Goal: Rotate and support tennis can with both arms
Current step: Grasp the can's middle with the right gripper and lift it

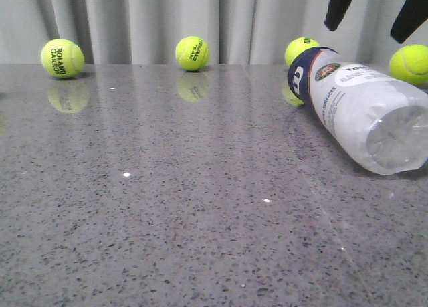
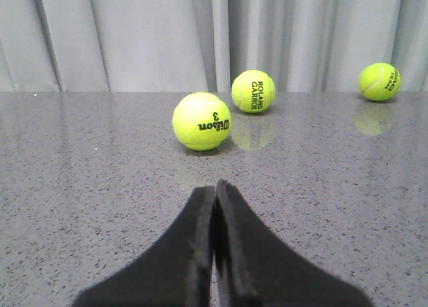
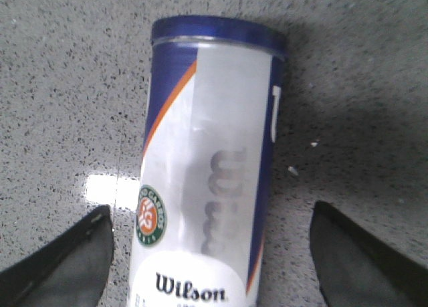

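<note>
You have four tennis balls along the far edge of the grey speckled table [image 1: 167, 207]: one at 10 o'clock [image 1: 62, 58], one at 12 [image 1: 192, 53], one [image 1: 301, 49] just behind the tennis can's navy end, one at far right [image 1: 409, 64]. The tennis can [image 1: 361, 110] lies on its side at 2 o'clock, clear end nearer you, with white label, orange stripe and Wilson logo. Your right gripper [image 3: 214, 253] hangs above it, fingers wide, straddling without touching. Your left gripper [image 2: 215, 200] has its fingers pressed together, holding nothing, facing a Wilson ball [image 2: 201, 121].
</note>
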Robot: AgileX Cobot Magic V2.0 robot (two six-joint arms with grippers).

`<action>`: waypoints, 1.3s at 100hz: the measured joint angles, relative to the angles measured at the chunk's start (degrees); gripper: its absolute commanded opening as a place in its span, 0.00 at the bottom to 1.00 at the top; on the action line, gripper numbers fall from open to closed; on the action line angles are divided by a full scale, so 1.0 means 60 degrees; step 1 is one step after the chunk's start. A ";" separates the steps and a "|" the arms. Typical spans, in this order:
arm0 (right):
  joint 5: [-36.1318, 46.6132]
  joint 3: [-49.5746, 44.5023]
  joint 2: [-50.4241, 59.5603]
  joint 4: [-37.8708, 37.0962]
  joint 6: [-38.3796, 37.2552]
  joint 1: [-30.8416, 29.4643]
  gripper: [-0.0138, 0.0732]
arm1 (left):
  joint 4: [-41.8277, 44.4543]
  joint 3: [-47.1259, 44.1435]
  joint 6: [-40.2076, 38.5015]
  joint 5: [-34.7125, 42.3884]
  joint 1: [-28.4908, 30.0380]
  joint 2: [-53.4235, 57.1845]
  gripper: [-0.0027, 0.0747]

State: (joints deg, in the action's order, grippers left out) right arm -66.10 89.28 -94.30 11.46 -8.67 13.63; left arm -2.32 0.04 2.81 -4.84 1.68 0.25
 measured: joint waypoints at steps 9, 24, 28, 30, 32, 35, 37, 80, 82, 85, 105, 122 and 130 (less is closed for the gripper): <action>-0.0014 0.0075 -0.0414 0.0130 0.0003 0.0000 0.84 | 0.0000 0.0000 0.0000 0.0000 0.0000 0.0000 0.01; -0.0014 0.0075 -0.1007 0.0240 0.0003 0.0000 0.84 | 0.0000 0.0000 0.0000 0.0000 0.0000 0.0000 0.01; -0.0014 0.0075 -0.1125 0.0240 -0.0022 0.0000 0.84 | 0.0000 0.0000 0.0000 0.0000 0.0000 0.0000 0.01; -0.0014 0.0075 -0.1191 0.0261 -0.0022 0.0000 0.84 | 0.0000 0.0000 0.0000 0.0000 0.0000 0.0000 0.01; -0.0014 0.0075 -0.1256 0.0261 -0.0022 0.0000 0.84 | 0.0000 0.0000 0.0000 0.0000 0.0000 0.0000 0.01; -0.0014 0.0075 -0.1339 0.0261 -0.0022 0.0000 0.84 | 0.0000 0.0000 0.0000 0.0000 0.0000 0.0000 0.01; -0.0014 0.0075 -0.1398 0.0261 -0.0022 0.0000 0.84 | 0.0000 0.0000 0.0000 0.0000 0.0000 0.0000 0.01; -0.0036 0.0207 -0.1733 0.0483 0.0012 0.0000 0.58 | 0.0000 0.0000 0.0000 0.0000 0.0000 0.0000 0.01; -0.0036 0.0207 -0.1733 0.0483 0.0012 0.0000 0.56 | 0.0000 0.0000 0.0000 0.0000 0.0000 0.0000 0.01; -0.0036 0.0207 -0.1733 0.0483 0.0012 0.0000 0.53 | 0.0000 0.0000 0.0000 0.0000 0.0000 0.0000 0.01; -0.0090 0.0491 -0.1856 0.0483 0.0389 0.0000 0.49 | 0.0000 0.0000 0.0000 0.0000 0.0000 0.0000 0.01; -0.0359 0.1610 -0.1958 0.0346 0.1958 0.0262 0.49 | 0.0000 0.0000 0.0000 0.0000 0.0000 0.0000 0.01; -0.0478 0.2195 -0.1958 0.0332 0.2914 0.0562 0.49 | 0.0000 0.0000 0.0000 0.0000 0.0000 0.0000 0.01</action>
State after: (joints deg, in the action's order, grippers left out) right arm -68.97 102.45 -106.04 13.45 8.82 17.00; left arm -2.32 0.04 2.81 -4.84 1.68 0.25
